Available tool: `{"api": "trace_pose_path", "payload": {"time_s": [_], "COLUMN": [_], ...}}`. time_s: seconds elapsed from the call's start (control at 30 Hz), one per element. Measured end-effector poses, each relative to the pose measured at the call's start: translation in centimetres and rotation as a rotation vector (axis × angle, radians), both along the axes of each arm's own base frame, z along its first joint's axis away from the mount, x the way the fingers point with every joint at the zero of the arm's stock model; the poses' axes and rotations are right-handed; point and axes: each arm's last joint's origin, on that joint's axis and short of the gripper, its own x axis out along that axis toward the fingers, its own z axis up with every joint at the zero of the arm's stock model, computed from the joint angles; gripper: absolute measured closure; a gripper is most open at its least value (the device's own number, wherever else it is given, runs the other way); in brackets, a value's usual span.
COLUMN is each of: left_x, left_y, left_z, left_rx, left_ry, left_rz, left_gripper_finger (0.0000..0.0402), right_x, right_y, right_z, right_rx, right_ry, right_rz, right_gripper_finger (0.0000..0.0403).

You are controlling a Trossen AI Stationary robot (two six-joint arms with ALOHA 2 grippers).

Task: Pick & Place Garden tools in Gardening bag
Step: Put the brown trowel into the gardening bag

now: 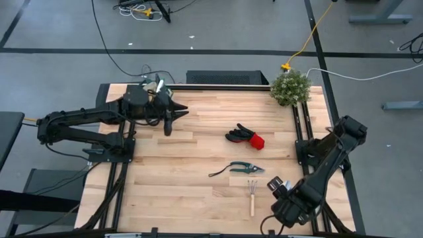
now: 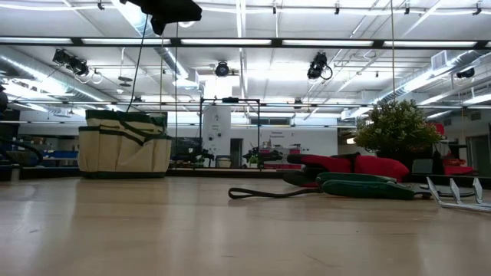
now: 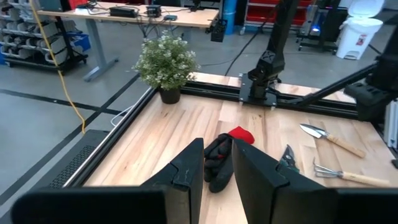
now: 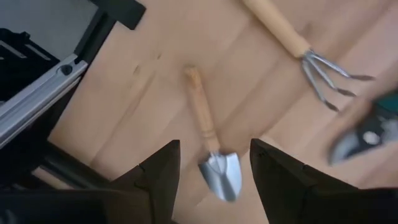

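Pruning shears (image 4: 367,134) blurred, cut by edge; trowel (image 4: 214,155) hidden under right arm overhead.

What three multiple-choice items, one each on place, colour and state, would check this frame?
1. The trowel lies
A. inside the gardening bag
B. on the table below the right gripper
C. beside the plant

2. The gloves are
A. black and red
B. blue
C. white

3. The right gripper is
A. shut on the rake
B. open and empty
C. shut on the trowel

Answers: 1 B, the right wrist view shows the trowel on the wood between the fingers. 2 A, black fingers and red cuff in the high view. 3 B, the fingers stand apart with nothing held.
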Motion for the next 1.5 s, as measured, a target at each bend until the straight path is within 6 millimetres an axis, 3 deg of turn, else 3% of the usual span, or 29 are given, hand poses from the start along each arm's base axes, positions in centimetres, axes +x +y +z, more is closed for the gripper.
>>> {"api": "trace_pose_path", "payload": {"time_s": [0.3,0.47,1.17,1.5], "left_x": [0.1,0.1,0.1,0.1], "left_y": [-0.3,-0.3,-0.3,-0.3], "left_z": [0.0,0.0,0.0,0.0], "left_rx": [0.001,0.001,0.001,0.001], "left_ry": [0.0,0.001,0.001,0.001], "left_rz": [-0.013,-0.013,-0.012,-0.012], "left_gripper_finger": [0.0312,0.0312,0.0312,0.0312], "right_x": [-1.2,-1.7,-2.7,-2.9], "right_y": [-0.2,-0.9,-2.3,-2.4], "right_z": [-5.3,-6.9,-10.9,-11.3], "right_rx": [0.021,-0.003,0.021,0.038], "right_ry": [-0.019,0.004,-0.017,-0.031], "right_rz": [0.079,0.08,0.112,0.112], "right_gripper_finger": [0.0206,0.0208,0.0238,0.0241]}}
